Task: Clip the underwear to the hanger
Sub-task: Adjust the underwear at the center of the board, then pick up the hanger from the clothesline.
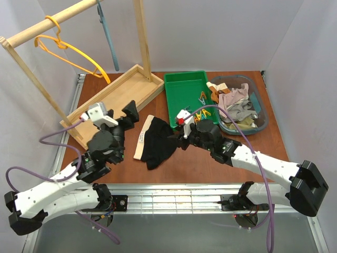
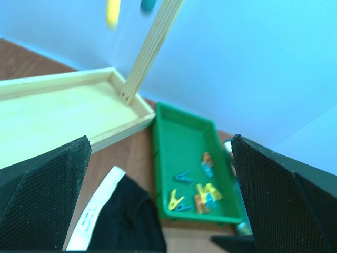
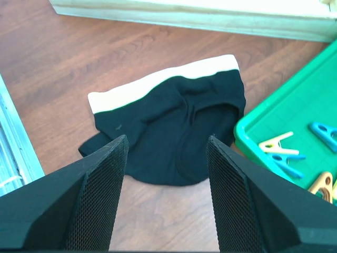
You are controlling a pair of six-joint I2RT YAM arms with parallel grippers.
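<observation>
- Left gripper [image 1: 129,112], left of the green tray [image 1: 181,89], has its jaws spread wide with nothing between them.
- Right gripper [image 3: 167,139], off the tray's near-left corner, is released too. Its fingers stand apart above the underwear [image 1: 156,141] and hold nothing.
- Underwear lies flat on the table [image 1: 200,158] just beside that same corner, with its cream waistband on the side away from the tray.
- Hanger [image 1: 79,55] hangs on a wooden rail [image 1: 50,22], well apart to the tray's far left.
- Coloured pegs [image 1: 202,98] lie inside the tray.

Left hand [image 1: 128,112], jaws spread wide, and right hand [image 1: 178,138], jaws partly apart, angle inward toward each other.
</observation>
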